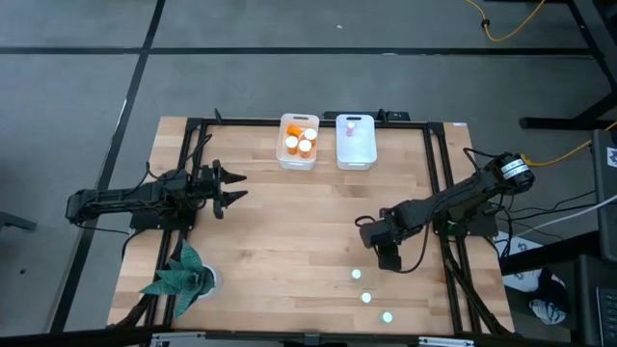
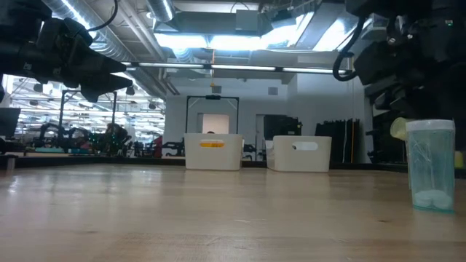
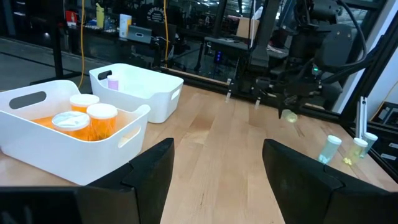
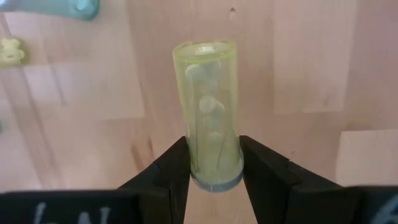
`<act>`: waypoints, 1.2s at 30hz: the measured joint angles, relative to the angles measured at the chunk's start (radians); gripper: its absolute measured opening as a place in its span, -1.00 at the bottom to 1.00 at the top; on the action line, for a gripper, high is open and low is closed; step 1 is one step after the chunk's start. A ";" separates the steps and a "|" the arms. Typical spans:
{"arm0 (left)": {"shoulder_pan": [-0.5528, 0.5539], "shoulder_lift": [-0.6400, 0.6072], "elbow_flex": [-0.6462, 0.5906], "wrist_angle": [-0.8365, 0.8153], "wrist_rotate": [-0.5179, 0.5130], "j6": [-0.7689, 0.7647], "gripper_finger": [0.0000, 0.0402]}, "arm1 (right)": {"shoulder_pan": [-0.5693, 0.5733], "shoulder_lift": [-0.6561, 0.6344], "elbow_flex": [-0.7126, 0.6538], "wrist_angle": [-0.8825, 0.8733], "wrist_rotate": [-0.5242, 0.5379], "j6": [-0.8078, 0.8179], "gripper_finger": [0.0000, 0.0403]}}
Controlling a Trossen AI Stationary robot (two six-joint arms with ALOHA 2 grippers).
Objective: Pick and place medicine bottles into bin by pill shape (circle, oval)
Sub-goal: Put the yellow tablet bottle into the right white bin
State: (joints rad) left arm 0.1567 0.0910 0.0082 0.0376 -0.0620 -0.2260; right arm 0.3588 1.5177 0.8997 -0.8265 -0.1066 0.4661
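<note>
My right gripper (image 1: 388,256) is at the table's right front, shut on a small pale yellow-green bottle (image 4: 208,106) held above the wood. Three more small bottles (image 1: 366,297) stand on the table near the front right; one clear bottle (image 2: 431,166) shows close in the low view. Orange bottles with white caps (image 1: 300,141) stand in the left white bin (image 1: 285,162). One small bottle (image 1: 353,123) stands in the right white bin (image 1: 356,160). My left gripper (image 1: 234,187) is open and empty over the table's left side. My right gripper pinches the pale yellow-green bottle between its two fingers (image 4: 171,168) near the bottle's grey capped end (image 4: 216,180). The bottle's body sticks out past the fingertips. It is clear of the table, as the left wrist view (image 3: 289,116) shows.
The two bins stand side by side at the table's far edge, also seen in the left wrist view (image 3: 134,127). A green potted plant (image 1: 179,277) sits at the front left corner. Black frame rails (image 1: 436,164) run along the table's sides. Bare wood lies in the middle.
</note>
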 joint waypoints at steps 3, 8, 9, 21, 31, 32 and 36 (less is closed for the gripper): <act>0.000 0.000 0.000 0.000 0.000 0.000 0.18 | 0.000 0.000 0.000 0.000 0.029 0.001 -0.34; 0.000 0.000 0.000 0.000 0.000 0.000 0.18 | 0.000 0.000 0.000 0.000 0.034 0.000 -0.34; 0.000 0.000 0.000 0.000 0.000 0.000 0.18 | 0.000 0.000 0.000 0.000 0.034 0.000 -0.34; 0.000 0.000 0.000 0.000 0.000 0.000 0.18 | 0.000 0.000 0.000 0.000 0.034 0.001 -0.34; 0.000 0.000 0.000 0.000 0.000 0.000 0.18 | 0.000 0.000 0.000 0.000 0.035 0.001 -0.34; 0.000 0.000 0.000 0.000 0.000 0.000 0.18 | 0.000 0.000 0.000 0.000 0.035 0.001 -0.34; 0.000 0.000 0.000 0.000 0.000 0.000 0.18 | 0.000 0.000 0.000 0.000 0.036 0.001 -0.34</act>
State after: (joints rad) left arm 0.1569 0.0914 0.0080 0.0376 -0.0619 -0.2260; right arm 0.3588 1.5177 0.8995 -0.8267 -0.0708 0.4667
